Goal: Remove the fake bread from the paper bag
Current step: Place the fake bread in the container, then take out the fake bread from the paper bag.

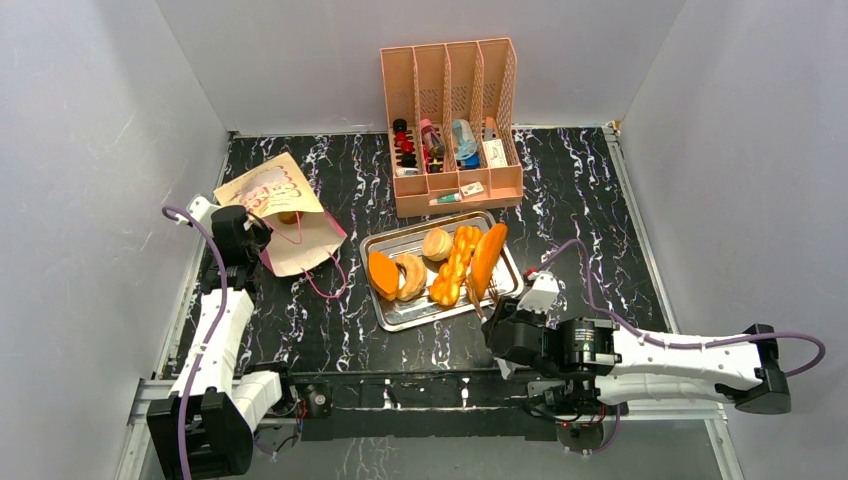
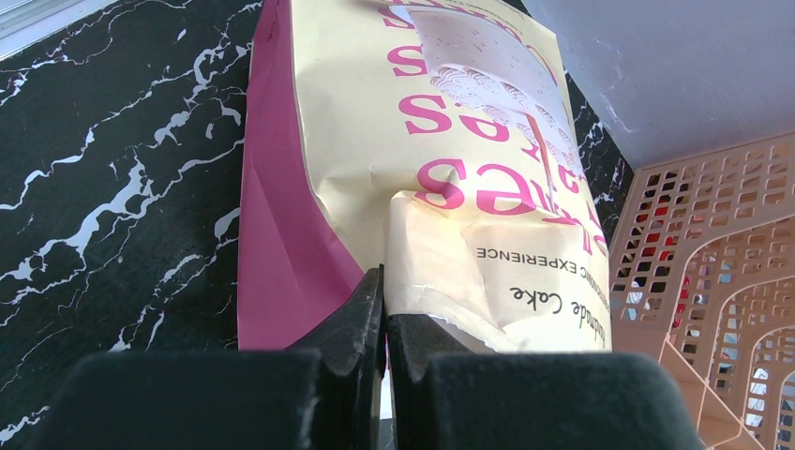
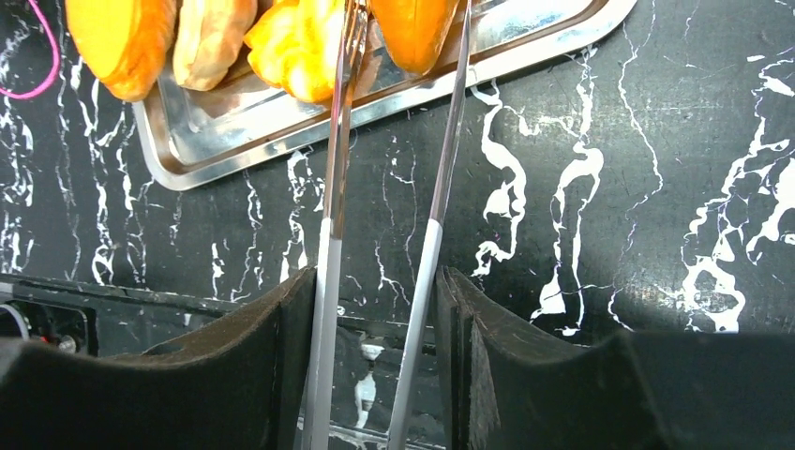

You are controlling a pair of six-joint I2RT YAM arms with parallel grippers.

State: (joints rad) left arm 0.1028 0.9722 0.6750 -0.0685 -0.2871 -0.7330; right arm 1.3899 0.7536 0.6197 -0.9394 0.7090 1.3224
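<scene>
From above, the paper bag (image 1: 300, 245) lay at the bench's far-left corner, with the left gripper (image 1: 255, 232) at its near edge. Fake bread pieces (image 1: 440, 265) filled a steel tray (image 1: 400, 315) mid-bench.

In the left wrist view, the jaws were together, pinching the bag's cream paper edge.

In the right wrist view, the right gripper (image 3: 375, 277) was clamped on metal tongs (image 3: 441, 216), their tips over the tray.

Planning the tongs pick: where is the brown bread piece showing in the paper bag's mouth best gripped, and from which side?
Pinch the brown bread piece across its exposed end, coming low from the tray side. The paper bag lies on its side, mouth facing the tray, its rim pinched by the left hand; the right hand's slim tongs should fit.
</scene>
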